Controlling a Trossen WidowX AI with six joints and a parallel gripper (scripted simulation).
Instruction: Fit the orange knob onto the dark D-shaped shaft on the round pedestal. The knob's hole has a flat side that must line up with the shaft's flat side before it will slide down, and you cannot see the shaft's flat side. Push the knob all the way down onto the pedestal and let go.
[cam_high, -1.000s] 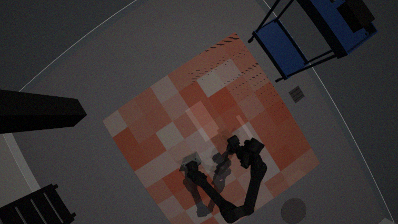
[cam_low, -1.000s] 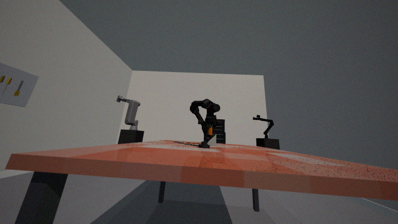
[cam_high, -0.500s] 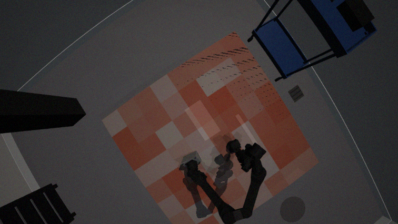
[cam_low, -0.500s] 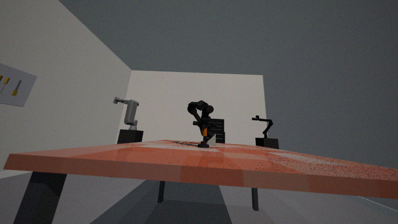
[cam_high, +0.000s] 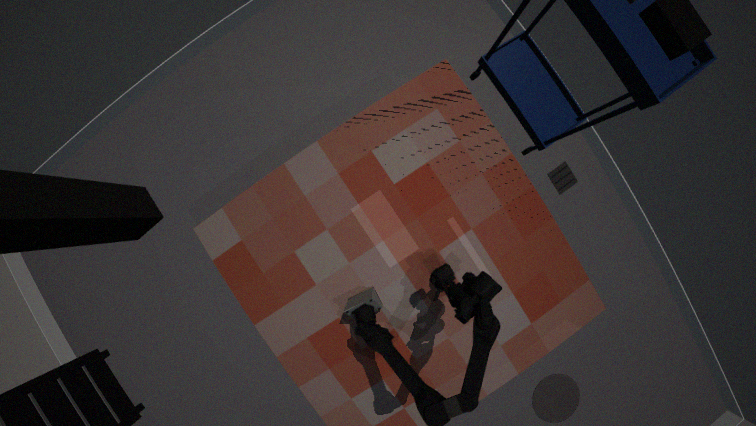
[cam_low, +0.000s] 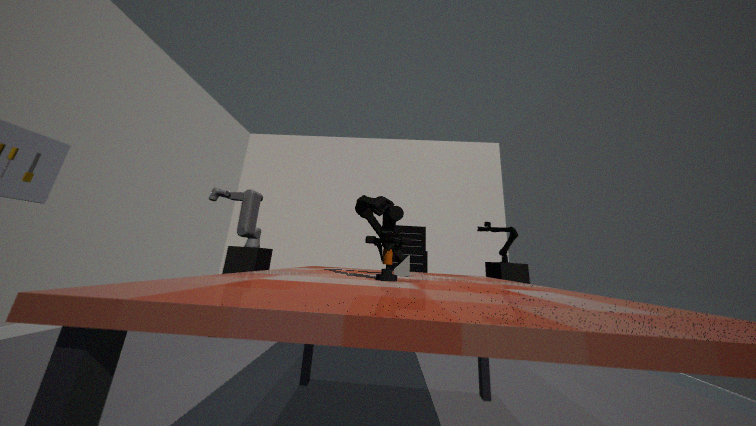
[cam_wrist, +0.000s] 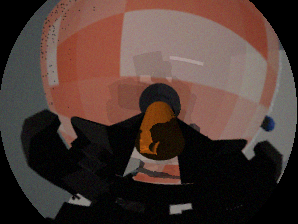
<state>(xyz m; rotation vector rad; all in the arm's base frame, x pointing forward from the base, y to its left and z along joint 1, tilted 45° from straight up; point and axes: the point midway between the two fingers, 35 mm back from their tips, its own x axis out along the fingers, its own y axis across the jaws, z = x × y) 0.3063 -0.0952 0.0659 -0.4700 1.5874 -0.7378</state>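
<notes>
Orange knob (cam_low: 388, 256) stands upright, long axis vertical, directly above the dark round pedestal (cam_low: 386, 276) on the orange-checked tabletop (cam_low: 317, 301). In wrist view the knob (cam_wrist: 157, 127) overlaps the pedestal (cam_wrist: 161, 95) just beyond it; can't tell if touching the shaft. No readable writing anywhere. End effector (cam_wrist: 158, 137) points down, fingers part-way apart, pinching the knob's sides.

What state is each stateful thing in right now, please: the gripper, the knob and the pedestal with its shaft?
Gripper: shut on the orange knob.
Orange knob: held upright, directly above the pedestal, not yet down on it.
Round pedestal: standing on the table; its shaft is hidden by the knob, so seating cannot be judged.
</notes>
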